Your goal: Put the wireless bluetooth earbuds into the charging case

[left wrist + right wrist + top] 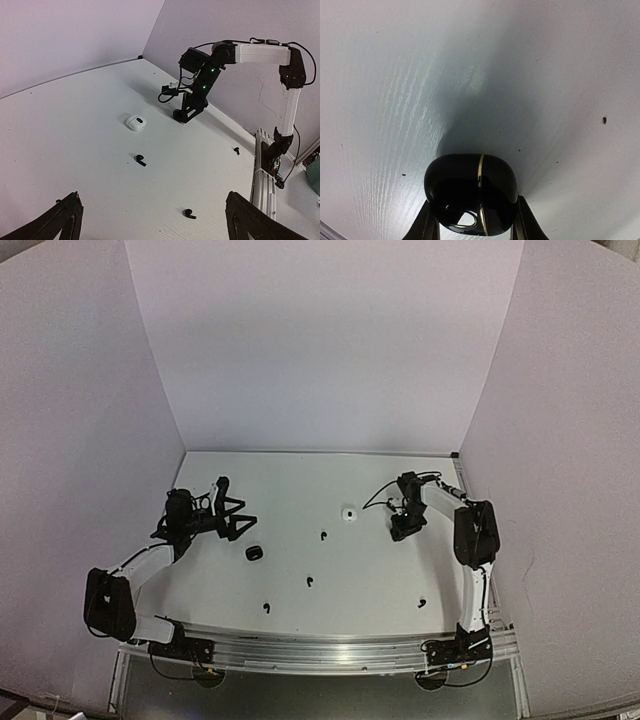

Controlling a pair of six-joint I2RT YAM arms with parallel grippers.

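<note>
Pinching the black charging case [470, 190] by its two sides, apparently to steady it on the counter [395, 100] for loading, the right gripper [474, 215] sat low, while the left gripper [152, 212] hung wide open near the loose-lying black earbuds [141, 160].

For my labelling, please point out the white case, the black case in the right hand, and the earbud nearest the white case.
white case [135, 123]: left wrist view, its top.
black case [460, 187]: right wrist view, shell left of the gold seam.
earbud [141, 160]: left wrist view, its body.
</note>
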